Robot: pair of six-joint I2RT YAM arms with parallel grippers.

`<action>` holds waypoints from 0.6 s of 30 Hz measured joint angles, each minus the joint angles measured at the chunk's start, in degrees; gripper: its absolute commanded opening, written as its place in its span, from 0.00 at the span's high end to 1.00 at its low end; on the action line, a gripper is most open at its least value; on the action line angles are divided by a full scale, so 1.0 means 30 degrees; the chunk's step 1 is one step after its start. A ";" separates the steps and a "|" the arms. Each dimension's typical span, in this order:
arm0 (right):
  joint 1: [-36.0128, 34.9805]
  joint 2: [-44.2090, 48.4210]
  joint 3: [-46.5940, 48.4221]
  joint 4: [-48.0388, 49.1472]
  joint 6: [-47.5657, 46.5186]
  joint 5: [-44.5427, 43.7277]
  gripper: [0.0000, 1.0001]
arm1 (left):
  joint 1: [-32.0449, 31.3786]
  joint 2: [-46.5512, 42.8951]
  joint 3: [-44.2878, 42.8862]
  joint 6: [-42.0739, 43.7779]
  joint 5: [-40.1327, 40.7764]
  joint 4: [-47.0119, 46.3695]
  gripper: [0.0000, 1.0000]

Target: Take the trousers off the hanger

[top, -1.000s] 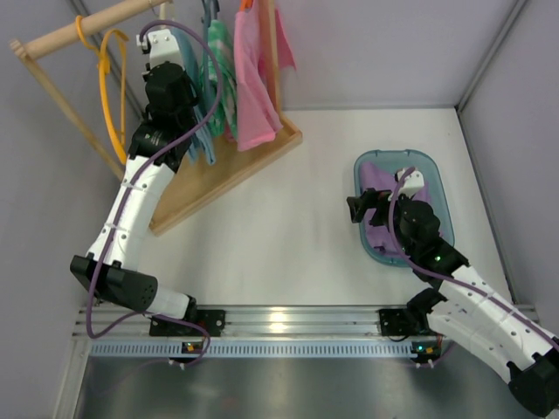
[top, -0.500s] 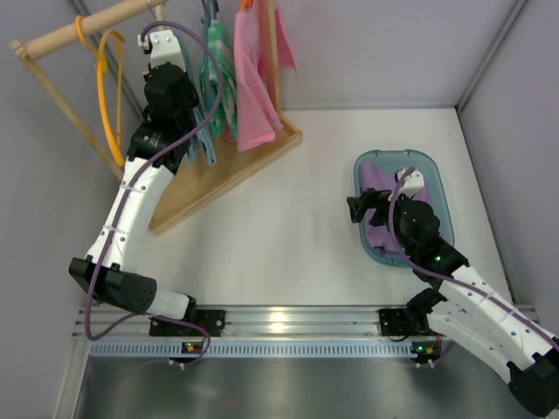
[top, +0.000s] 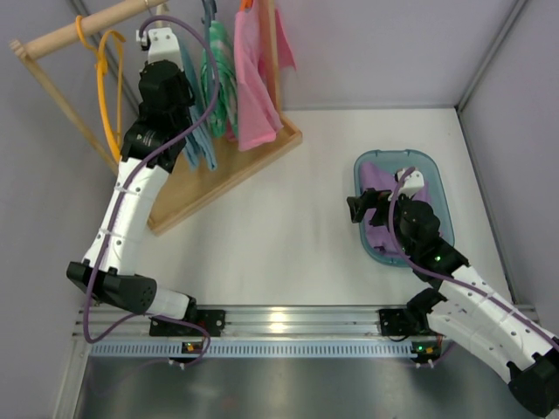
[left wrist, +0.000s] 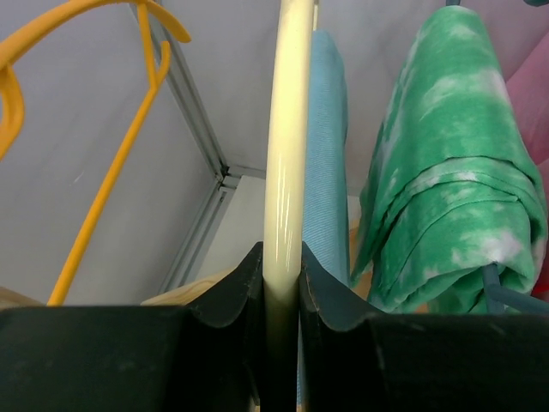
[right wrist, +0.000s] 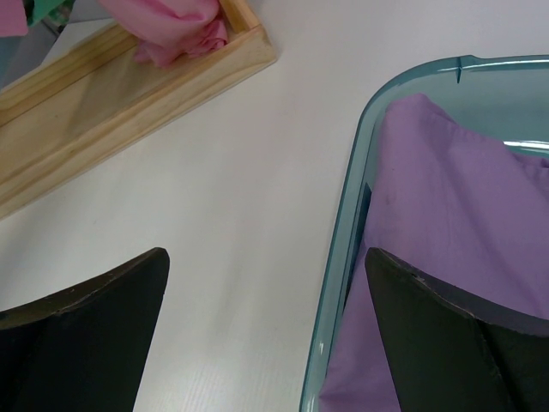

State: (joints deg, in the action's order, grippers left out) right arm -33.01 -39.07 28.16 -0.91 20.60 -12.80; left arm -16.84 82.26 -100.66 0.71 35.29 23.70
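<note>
In the left wrist view my left gripper point(left wrist: 281, 268) is shut on the thin cream hanger point(left wrist: 286, 129), whose glossy bar runs up from between the jaws. The light blue trousers point(left wrist: 328, 154) hang right beside that bar on its right. From above, the trousers point(top: 199, 144) show as a blue strip under my left arm, which hides the hanger. My right gripper point(right wrist: 266, 257) stands wide open with nothing in it, above the table at the left rim of the teal bin point(right wrist: 343, 257).
A yellow-orange hanger point(top: 112, 87) hangs on the wooden rail point(top: 79, 30) left of my arm. A green patterned garment point(left wrist: 446, 172) and a pink garment point(top: 255, 83) hang right of the trousers over the wooden rack base point(top: 231, 166). The teal bin point(top: 432, 166) holds purple cloth point(top: 380, 183).
My left jaws have closed the last bit onto the cream bar, and the left wrist has shifted slightly up and left along the rack. The right arm has not moved.
</note>
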 measured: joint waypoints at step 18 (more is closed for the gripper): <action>0.0000 -0.0036 0.0007 0.0000 0.0000 -0.0007 0.01 | 0.0015 -0.0670 -0.1392 0.0517 -0.0692 0.0882 1.00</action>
State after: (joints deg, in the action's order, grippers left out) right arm -33.01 -39.18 28.18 -0.91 20.60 -12.82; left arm -16.80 80.25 -104.84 2.26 33.21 26.35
